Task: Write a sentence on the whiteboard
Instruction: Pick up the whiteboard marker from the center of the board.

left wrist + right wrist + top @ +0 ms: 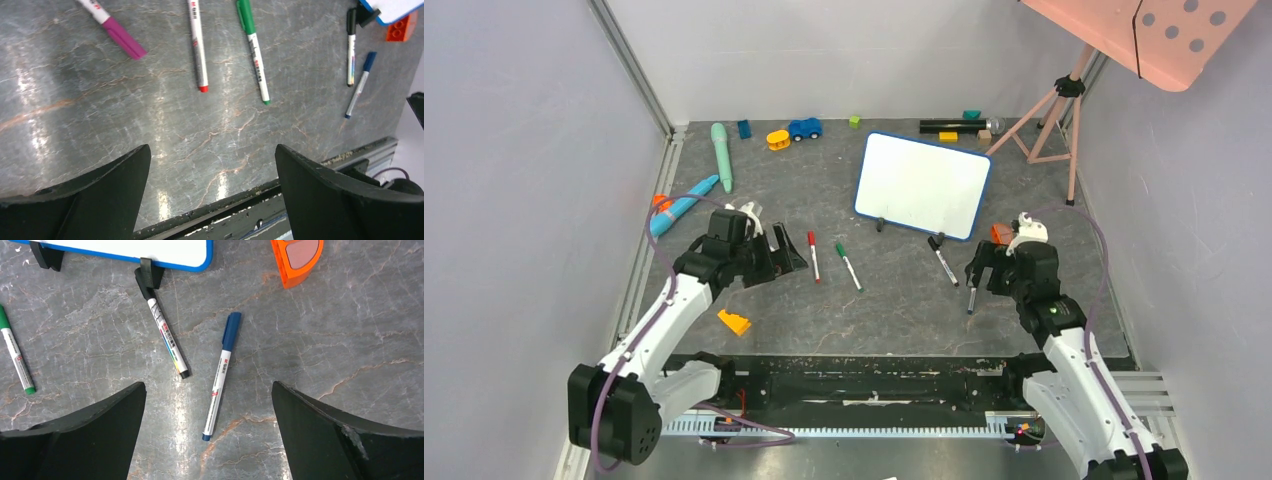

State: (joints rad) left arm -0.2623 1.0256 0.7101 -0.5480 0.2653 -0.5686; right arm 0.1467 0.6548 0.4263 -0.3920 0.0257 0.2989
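Top external view: the left end effector (786, 252) and the right end effector (992, 272) are held fully open, with nothing gripped. The whiteboard (921, 184) is seen on the worktop (894, 300), near ahead-left of the right one.

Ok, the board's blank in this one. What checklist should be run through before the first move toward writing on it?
1. Room on the whiteboard: ok, no writing shows.
2. The left gripper free: ok, open and holding nothing.
3. The right gripper free: ok, open and holding nothing.
4. A marker close by: ok, the blue marker lies right under the right gripper, apart from the black marker.
5. The blue marker ready to write: not ok, its cap is on.
6. The whiteboard steady enough to press on: cannot tell.
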